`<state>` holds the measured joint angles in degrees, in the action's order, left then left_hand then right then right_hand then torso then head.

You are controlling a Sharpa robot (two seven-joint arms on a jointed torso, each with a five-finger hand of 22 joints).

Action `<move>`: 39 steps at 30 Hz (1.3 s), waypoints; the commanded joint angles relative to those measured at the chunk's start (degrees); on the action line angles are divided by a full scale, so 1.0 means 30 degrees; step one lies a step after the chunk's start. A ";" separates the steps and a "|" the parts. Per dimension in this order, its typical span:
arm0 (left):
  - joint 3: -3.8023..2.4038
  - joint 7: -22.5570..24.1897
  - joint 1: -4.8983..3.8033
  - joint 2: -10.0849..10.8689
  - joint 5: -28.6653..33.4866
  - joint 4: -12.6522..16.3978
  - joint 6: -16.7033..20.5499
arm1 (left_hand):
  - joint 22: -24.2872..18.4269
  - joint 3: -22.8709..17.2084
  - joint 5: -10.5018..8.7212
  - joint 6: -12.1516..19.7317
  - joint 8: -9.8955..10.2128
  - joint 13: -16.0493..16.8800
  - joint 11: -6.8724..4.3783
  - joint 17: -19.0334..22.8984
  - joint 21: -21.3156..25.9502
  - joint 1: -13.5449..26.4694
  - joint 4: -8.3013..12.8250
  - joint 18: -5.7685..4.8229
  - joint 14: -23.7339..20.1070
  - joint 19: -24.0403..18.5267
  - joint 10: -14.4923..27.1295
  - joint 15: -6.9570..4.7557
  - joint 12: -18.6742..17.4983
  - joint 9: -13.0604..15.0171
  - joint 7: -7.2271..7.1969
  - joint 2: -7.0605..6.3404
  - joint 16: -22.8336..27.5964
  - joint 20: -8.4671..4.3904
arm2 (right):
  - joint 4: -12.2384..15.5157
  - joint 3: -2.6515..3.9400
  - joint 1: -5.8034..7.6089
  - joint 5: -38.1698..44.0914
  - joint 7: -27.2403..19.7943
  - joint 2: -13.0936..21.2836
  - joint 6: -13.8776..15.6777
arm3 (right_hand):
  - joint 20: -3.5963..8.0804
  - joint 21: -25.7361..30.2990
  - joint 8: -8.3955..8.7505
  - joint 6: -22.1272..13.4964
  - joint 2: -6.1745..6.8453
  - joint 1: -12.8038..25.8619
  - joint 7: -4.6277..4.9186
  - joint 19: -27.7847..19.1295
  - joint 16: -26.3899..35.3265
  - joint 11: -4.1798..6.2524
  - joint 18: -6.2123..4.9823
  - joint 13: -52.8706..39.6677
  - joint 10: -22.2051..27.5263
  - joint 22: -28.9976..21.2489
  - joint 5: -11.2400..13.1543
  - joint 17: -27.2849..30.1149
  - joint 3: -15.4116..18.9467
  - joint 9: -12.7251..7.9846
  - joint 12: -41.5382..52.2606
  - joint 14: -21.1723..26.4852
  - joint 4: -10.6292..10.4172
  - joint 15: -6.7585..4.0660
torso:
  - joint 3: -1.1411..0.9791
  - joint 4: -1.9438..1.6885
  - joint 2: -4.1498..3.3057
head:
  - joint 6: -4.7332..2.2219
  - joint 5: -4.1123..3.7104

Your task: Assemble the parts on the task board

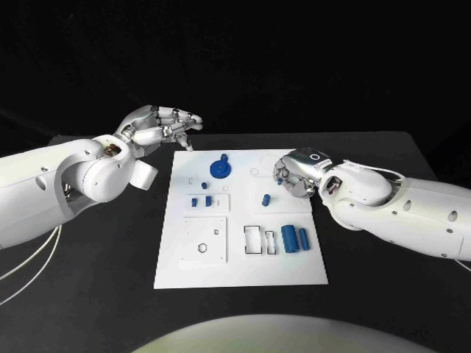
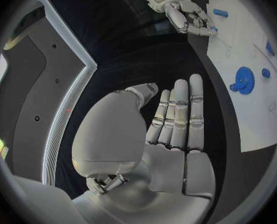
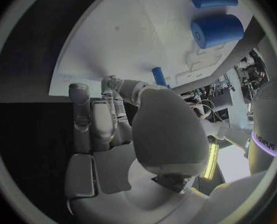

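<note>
Nearest the camera, bare black tabletop (image 1: 87, 309), with wide open room below and left of the flat white task board (image 1: 288, 272). Lower edge of board well back from tabletop's near edge.

On board's lower right, two blue cylinder parts (image 1: 295, 238) side by side, just right of a small slotted white frame (image 1: 259, 240). Left of that, a square white plate with holes (image 1: 204, 239). Higher up, a small blue peg (image 1: 266, 199) near the middle, three tiny blue bits (image 1: 201, 199) to its left, and a round blue gear part (image 1: 221, 168) near the top edge.

Right silver hand (image 1: 296, 179) over board's upper right part, close to its right edge, fingers curled in toward the palm (image 3: 107, 119); can't tell if anything sits inside. Blue peg just past those fingertips in the right wrist view.

Left silver hand (image 1: 161, 125) off the board, by its upper left corner, above the dark tabletop. Fingers (image 2: 179, 114) straight and side by side, thumb spread away, holding nothing. Clear gap between left hand and the gear.
</note>
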<state>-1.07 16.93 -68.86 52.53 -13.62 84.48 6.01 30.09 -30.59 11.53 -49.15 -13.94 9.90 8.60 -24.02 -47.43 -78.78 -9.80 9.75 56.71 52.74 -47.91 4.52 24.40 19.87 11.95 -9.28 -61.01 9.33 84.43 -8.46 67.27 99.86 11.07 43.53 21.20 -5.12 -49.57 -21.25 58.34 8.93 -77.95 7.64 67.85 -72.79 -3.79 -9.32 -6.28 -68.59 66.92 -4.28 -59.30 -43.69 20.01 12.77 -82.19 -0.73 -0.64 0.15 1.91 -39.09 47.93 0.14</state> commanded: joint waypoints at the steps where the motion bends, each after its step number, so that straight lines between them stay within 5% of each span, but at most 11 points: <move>1: -0.0014 0.0058 -0.0007 -0.0033 -0.0072 -0.0014 -0.0348 | -0.0039 0.0051 0.0081 0.0114 -0.0030 -0.0030 0.0036 0.0017 0.0110 0.0178 0.0027 0.0248 -0.0167 -0.0023 0.0182 -0.0031 0.0130 -0.0016 -0.0005 -0.0048 0.0091 0.0132 | 0.0140 0.0029 0.0065 -0.0212 -0.0025 0.0113 0.0357 | -0.0016 -0.0123 -0.0138 0.0132 -0.0056 0.0133 -0.0003 0.0176 -0.0006 0.0016 0.0253 0.0007 -0.0119 0.0032 -0.0030 0.0020 -0.0118 0.0367 0.0068 -0.0046 -0.0010 -0.0038 | 0.0008 -0.0003 0.0014 | -0.0029 -0.0021; 17: -0.0013 0.0035 -0.0006 -0.0089 -0.0081 -0.0198 -0.0379 | -0.0055 0.0049 0.0083 0.0151 -0.0027 -0.0035 0.0047 0.0020 0.0133 0.0165 0.0047 0.0249 -0.0182 -0.0018 0.0238 -0.0023 0.0136 -0.0019 0.0006 -0.0049 0.0094 0.0138 | 0.1881 0.0218 0.0576 -0.0608 0.0186 0.1045 0.0549 | -0.0012 -0.0339 -0.0147 0.0127 -0.0030 0.0174 -0.0004 0.0300 -0.0029 0.0019 0.0300 0.0006 -0.0126 0.0164 -0.0028 -0.0028 -0.0129 0.0397 0.0055 -0.0068 -0.0002 -0.0041 | 0.0017 0.0017 0.0028 | -0.0173 -0.0002; 23: -0.0012 0.0038 -0.0005 -0.0143 -0.0082 -0.0286 -0.0389 | -0.0062 0.0047 0.0085 0.0160 -0.0029 -0.0037 0.0051 0.0021 0.0142 0.0158 0.0056 0.0250 -0.0188 -0.0015 0.0259 -0.0019 0.0140 -0.0019 0.0008 -0.0048 0.0095 0.0140 | 0.3056 0.0263 0.0673 -0.0648 0.0245 0.0993 0.0485 | -0.0009 -0.0410 -0.0153 0.0127 -0.0017 0.0185 -0.0006 0.0342 -0.0040 0.0022 0.0315 0.0005 -0.0132 0.0207 -0.0026 -0.0050 -0.0131 0.0411 0.0052 -0.0080 0.0008 -0.0044 | 0.0003 0.0020 0.0013 | -0.0269 0.0203; 30: -0.0010 0.0028 -0.0004 -0.0288 -0.0082 -0.0388 -0.0416 | -0.0062 0.0047 0.0085 0.0160 -0.0029 -0.0037 0.0051 0.0021 0.0142 0.0158 0.0056 0.0250 -0.0188 -0.0015 0.0259 -0.0019 0.0140 -0.0019 0.0008 -0.0048 0.0095 0.0140 | 0.4045 0.0270 0.0634 -0.0662 0.0184 0.0111 0.0281 | -0.0006 -0.0450 -0.0158 0.0123 -0.0007 0.0192 -0.0006 0.0370 -0.0056 0.0025 0.0322 0.0005 -0.0133 0.0233 -0.0025 -0.0079 -0.0137 0.0425 0.0044 -0.0097 0.0021 -0.0047 | 0.0047 -0.0099 0.0014 | -0.0240 0.0719; 32: -0.0008 0.0016 -0.0004 -0.0340 -0.0080 -0.0436 -0.0403 | -0.0062 0.0047 0.0085 0.0160 -0.0029 -0.0037 0.0051 0.0021 0.0142 0.0158 0.0056 0.0250 -0.0188 -0.0015 0.0259 -0.0019 0.0140 -0.0019 0.0008 -0.0048 0.0095 0.0140 | 0.4207 0.0267 0.0536 -0.0662 0.0140 -0.0328 0.0197 | -0.0005 -0.0427 -0.0158 0.0120 -0.0004 0.0196 -0.0004 0.0360 -0.0073 0.0024 0.0317 0.0005 -0.0131 0.0221 -0.0025 -0.0109 -0.0139 0.0430 0.0041 -0.0108 0.0025 -0.0048 | 0.0080 -0.0116 0.0046 | -0.0155 0.1100; 39: -0.0002 -0.0017 -0.0004 -0.0550 -0.0066 -0.0546 -0.0379 | -0.0075 0.0048 0.0085 0.0174 -0.0038 -0.0038 0.0058 0.0023 0.0161 0.0152 0.0069 0.0251 -0.0197 -0.0007 0.0296 -0.0012 0.0154 -0.0017 0.0014 -0.0043 0.0095 0.0144 | 0.4171 0.0208 -0.0012 -0.0654 0.0076 -0.1658 -0.0354 | -0.0001 -0.0381 -0.0157 0.0103 -0.0009 0.0199 0.0002 0.0344 -0.0064 0.0023 0.0305 0.0007 -0.0122 0.0198 -0.0026 -0.0093 -0.0152 0.0446 0.0027 -0.0115 0.0043 -0.0051 | 0.0084 -0.0071 0.0064 | -0.0048 0.1838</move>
<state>-1.05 16.66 -68.85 51.13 -13.67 82.86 5.76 29.91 -30.59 11.53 -49.15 -13.93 9.86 8.82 -24.03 -47.19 -78.78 -9.80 9.76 56.51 52.73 -47.29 4.31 24.61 19.84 11.95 -9.29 -61.01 9.33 97.09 -7.79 67.57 97.72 11.36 38.99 21.81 -5.12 -50.73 -21.50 58.23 9.61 -77.43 7.74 68.67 -72.79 -3.93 -9.33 -6.28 -68.70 67.57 -4.23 -59.58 -43.93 20.02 12.80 -82.19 -0.63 -0.63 0.37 1.66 -38.97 47.66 4.91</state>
